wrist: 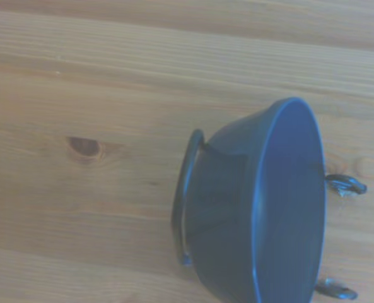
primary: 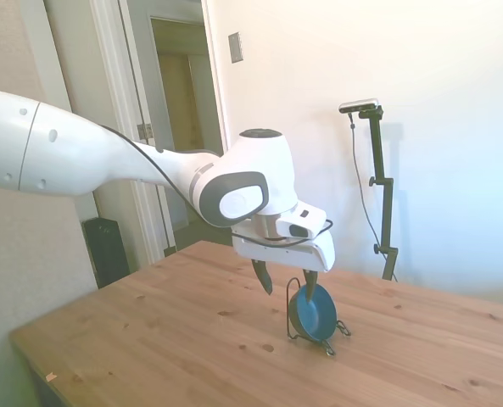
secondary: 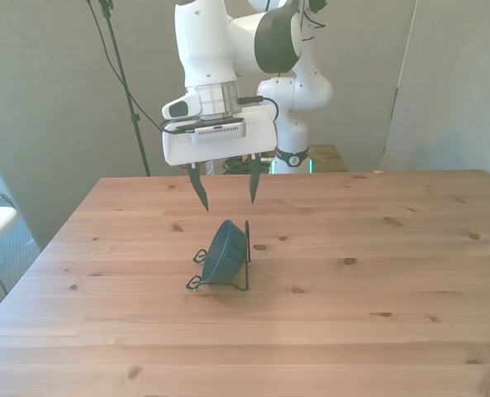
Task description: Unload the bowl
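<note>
Bowl (secondary: pixel 224 251): propped on edge in the wire rack (secondary: pixel 243 263), near the middle of the surface (secondary: pixel 377 273); open side turned to the front view's left.
Gripper (secondary: pixel 228 189): above the bowl, clear of its rim.
Fingers (secondary: pixel 199 188): spread wide, holding nothing.
Risk, rack: thin upright wire just beside the bowl; likely snagged or dragged along if a fingertip drops onto it.
Risk, bowl: smooth and tilted; prone to slipping or tipping out on an off-centre pinch.

sunlight is falling on a white wall (primary: pixel 319 102) (very bright), and an open doorway (primary: pixel 183 102) is showing a dim hall.
</note>
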`<state>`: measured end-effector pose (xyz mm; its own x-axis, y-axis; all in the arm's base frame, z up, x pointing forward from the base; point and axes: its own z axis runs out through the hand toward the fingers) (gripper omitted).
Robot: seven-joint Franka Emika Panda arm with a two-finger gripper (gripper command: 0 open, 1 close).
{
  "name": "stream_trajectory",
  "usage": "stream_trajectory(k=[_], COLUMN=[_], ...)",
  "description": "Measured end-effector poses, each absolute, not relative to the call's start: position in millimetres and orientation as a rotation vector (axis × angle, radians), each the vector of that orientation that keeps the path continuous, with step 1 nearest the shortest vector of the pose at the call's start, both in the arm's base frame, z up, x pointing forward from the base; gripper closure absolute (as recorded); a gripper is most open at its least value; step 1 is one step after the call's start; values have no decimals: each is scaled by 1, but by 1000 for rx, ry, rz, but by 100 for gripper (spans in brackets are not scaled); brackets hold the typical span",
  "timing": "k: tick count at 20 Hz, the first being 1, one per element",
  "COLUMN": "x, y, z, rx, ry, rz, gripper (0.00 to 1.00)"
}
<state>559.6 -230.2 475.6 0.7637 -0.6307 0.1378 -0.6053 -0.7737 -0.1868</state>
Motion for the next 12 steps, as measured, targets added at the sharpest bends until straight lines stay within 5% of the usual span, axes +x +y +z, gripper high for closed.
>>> stream_trajectory(k=[6,12], x=[579,585], y=[-230,-245], z=[446,449], rx=[-2807,-2762], ry=[877,726], rz=[-207,-118], gripper=[0,0])
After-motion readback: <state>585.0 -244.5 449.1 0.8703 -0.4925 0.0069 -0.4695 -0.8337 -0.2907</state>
